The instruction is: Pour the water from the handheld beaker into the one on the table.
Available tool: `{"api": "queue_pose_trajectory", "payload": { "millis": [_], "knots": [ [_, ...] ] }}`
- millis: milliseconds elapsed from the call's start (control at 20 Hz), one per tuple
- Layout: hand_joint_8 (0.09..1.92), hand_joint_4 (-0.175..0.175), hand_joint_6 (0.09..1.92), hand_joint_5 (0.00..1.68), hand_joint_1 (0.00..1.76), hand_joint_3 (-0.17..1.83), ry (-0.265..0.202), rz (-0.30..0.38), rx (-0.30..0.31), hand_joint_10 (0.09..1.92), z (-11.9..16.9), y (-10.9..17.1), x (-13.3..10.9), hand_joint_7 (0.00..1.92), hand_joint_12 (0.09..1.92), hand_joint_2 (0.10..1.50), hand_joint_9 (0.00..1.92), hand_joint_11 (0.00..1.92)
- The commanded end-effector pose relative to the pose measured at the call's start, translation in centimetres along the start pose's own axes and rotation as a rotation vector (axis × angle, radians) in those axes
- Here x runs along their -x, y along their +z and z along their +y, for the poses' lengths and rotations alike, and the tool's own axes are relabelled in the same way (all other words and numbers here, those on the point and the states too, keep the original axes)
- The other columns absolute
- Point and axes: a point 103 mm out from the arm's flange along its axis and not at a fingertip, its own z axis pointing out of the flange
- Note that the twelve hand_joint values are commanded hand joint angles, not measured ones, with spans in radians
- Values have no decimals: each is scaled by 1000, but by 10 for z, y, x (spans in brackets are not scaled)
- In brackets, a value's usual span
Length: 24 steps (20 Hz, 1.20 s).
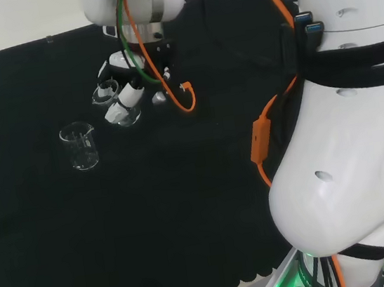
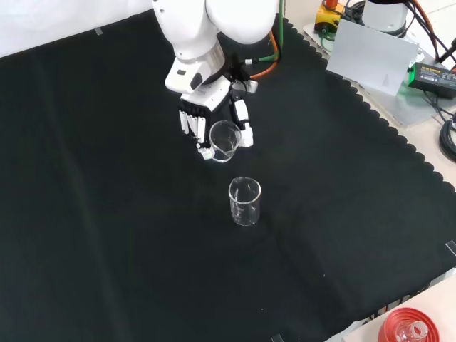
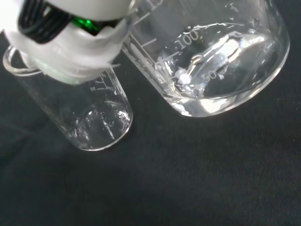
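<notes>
handheld beaker (image 2: 224,140) tilted in the robot hand (image 2: 203,117), just beyond the table beaker (image 2: 244,201) in the front view.
clear glass, likely slick and breakable, light with little water; fingers curl round its wall, the sensible hold. table beaker stands upright on the black tabletop (image 2: 107,235).

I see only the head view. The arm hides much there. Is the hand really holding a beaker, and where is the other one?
Observer: Yes. In the front view the fingers curl round a clear beaker, held tilted above the cloth.
Operator: And the beaker on the table?
Observer: The second beaker stands upright, nearer the front camera than the held one, with a gap between them.
Operator: Is water still in the held beaker?
Observer: The wrist view shows some clear liquid pooled at the bottom of the held beaker.
</notes>
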Motion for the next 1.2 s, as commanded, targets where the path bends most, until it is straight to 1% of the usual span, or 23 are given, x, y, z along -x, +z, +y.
{"api": "queue_pose_trajectory", "payload": {
  "millis": [50,550,1200],
  "knots": [
    [87,175,610,1275,1119,508,11,-101,-75,87,15,2,-19,1813,951,737,1653,1093],
    [87,175,620,1273,1120,520,-1,-225,-132,87,23,0,-33,1815,950,732,1654,1096],
    [87,175,637,1268,1120,540,7,-305,-176,87,20,-9,-38,1815,946,724,1654,1100]
  ]
}}
